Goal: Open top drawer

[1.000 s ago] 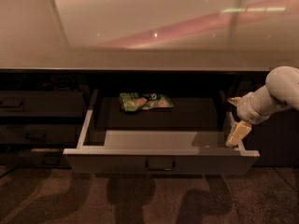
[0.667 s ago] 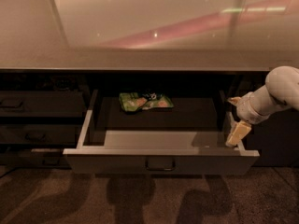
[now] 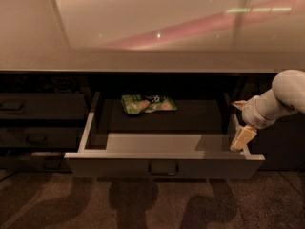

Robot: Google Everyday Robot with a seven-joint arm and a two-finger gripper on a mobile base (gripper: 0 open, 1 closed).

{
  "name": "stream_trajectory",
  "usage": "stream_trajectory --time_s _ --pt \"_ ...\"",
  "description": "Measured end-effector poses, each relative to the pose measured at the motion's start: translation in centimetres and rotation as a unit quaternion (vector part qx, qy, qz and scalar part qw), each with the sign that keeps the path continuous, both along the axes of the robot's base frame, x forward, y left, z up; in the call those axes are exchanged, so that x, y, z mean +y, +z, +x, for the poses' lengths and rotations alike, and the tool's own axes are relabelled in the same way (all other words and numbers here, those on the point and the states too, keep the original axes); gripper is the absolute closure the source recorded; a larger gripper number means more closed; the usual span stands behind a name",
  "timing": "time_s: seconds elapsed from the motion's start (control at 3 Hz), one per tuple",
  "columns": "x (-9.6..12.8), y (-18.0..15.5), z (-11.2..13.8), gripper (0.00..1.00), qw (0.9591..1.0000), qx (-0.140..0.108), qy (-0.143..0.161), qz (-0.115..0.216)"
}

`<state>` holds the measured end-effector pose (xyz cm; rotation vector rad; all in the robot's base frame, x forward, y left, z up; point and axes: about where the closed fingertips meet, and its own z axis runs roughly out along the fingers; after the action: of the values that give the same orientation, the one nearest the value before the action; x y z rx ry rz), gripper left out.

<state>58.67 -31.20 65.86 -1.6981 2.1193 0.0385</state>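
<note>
Wide dark grey top drawer (image 3: 109, 165) stands pulled well out, long axis 9-to-3, its small loop handle (image 3: 163, 167) at 8 o'clock from the cream two-finger gripper (image 3: 239, 123), which sits at the drawer's right wall, fingers apart, gripping nothing.

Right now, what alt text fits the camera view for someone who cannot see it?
The top drawer stands pulled out beneath a glossy countertop, with a green snack packet lying near its back. The gripper hangs at the drawer's right side wall, near the front corner; closed drawers sit to the left.
</note>
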Motion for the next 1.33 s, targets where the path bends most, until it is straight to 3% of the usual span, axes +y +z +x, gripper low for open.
stream_trajectory --time_s 1.33 --pt "0.41 0.03 -0.71 0.00 0.9999 -0.002 0.011 -0.005"
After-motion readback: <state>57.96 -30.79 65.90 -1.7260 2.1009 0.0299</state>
